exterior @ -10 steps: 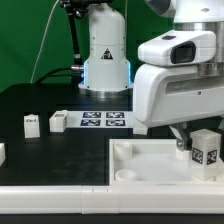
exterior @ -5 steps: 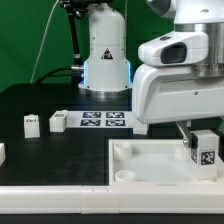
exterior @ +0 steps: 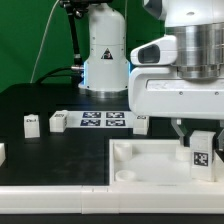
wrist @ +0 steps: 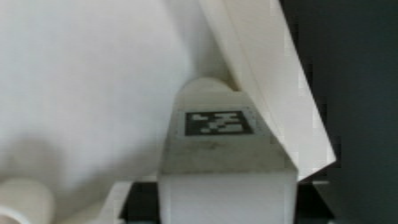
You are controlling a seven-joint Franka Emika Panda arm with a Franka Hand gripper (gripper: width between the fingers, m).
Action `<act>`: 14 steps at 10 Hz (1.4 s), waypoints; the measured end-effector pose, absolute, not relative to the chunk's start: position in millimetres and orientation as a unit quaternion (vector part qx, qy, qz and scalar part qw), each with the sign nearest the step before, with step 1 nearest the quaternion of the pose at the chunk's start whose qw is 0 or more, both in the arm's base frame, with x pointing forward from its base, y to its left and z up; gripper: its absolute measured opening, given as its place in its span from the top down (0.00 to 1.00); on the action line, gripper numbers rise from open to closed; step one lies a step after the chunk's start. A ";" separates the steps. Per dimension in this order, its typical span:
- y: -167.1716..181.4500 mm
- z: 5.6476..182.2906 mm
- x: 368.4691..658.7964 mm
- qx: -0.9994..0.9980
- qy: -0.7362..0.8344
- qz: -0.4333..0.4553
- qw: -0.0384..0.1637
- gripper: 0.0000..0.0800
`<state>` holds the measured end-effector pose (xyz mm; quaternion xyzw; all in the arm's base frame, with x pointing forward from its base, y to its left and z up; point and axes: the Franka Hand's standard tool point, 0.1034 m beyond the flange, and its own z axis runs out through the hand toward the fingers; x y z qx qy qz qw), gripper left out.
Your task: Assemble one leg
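Note:
My gripper (exterior: 198, 134) is shut on a leg (exterior: 202, 152), a small white block with a code tag on its face. It holds the leg upright at the right-hand corner of the large white tray-like piece (exterior: 130, 168) in the exterior view. In the wrist view the leg (wrist: 221, 150) runs out from between the dark fingers (wrist: 146, 196) and its end sits against the tray's raised rim (wrist: 260, 70). I cannot tell whether the leg's lower end touches the tray. Two more legs (exterior: 31, 123) (exterior: 59, 120) stand on the black table at the exterior view's left.
The marker board (exterior: 104, 120) lies behind the tray, with a small white block (exterior: 141, 121) at its right end. Another white part (exterior: 2, 152) shows at the left edge. The robot's base (exterior: 105, 55) stands at the back.
The wrist has turned above the tray, showing a different face. The held leg has stayed at the tray's right corner.

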<state>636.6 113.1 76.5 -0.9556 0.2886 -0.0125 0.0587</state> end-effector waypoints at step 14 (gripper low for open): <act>117.6 77.5 636.3 -0.987 0.152 -0.019 0.052 0.19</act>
